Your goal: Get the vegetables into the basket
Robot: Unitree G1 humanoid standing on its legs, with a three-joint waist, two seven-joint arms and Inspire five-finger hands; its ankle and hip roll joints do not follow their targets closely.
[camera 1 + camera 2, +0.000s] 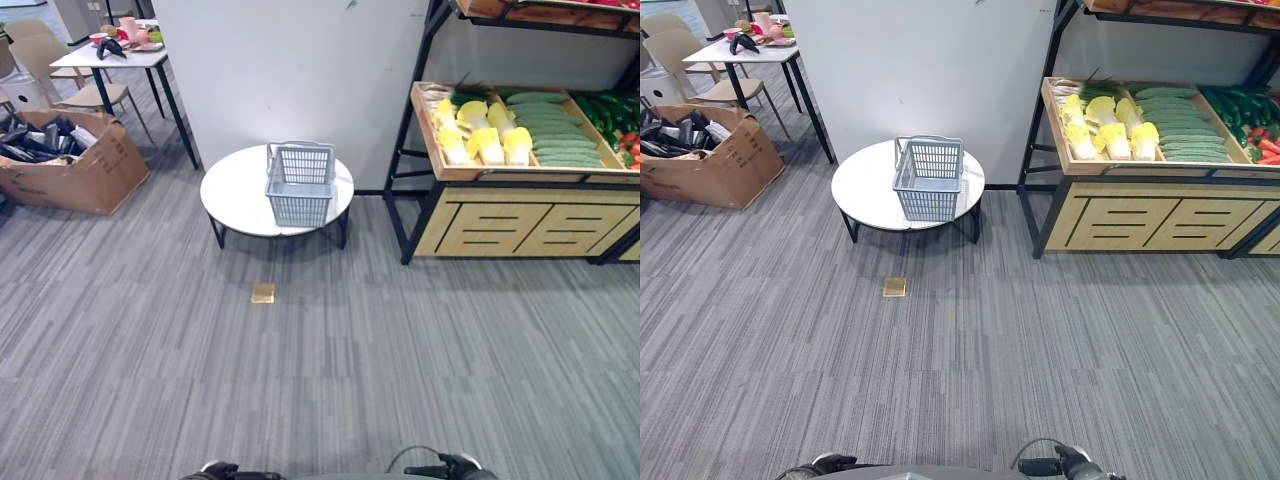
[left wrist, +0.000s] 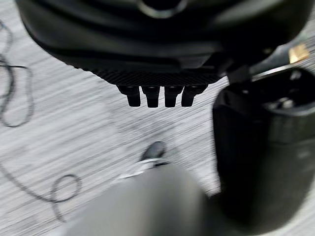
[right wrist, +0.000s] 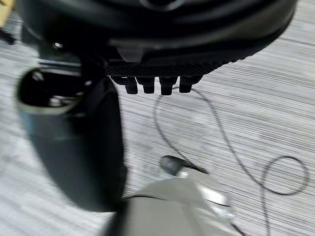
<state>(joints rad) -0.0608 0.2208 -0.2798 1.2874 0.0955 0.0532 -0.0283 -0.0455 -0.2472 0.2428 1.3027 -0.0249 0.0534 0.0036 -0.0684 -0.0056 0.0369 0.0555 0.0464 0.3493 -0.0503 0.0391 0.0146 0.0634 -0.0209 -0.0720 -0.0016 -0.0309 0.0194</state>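
A grey plastic basket (image 1: 300, 185) stands empty on a low round white table (image 1: 235, 195) ahead, its handles up. To the right, a wooden display shelf (image 1: 520, 225) holds the vegetables: pale yellow cabbages (image 1: 485, 135), a stack of long green cucumbers (image 1: 555, 130), and darker green and red produce (image 1: 620, 125) at the far right. My left hand (image 2: 157, 44) hangs low over the carpet with relaxed fingers (image 2: 152, 96) and nothing in it. My right hand (image 3: 147, 39) hangs the same way, its fingers (image 3: 147, 84) also holding nothing. Both hands are far from the basket and the shelf.
A cardboard box (image 1: 75, 160) of dark items sits on the floor at the left. Behind it stand a white table (image 1: 110, 55) and chairs. A white wall panel (image 1: 290, 70) rises behind the round table. A small tan square (image 1: 263, 292) lies on the grey carpet.
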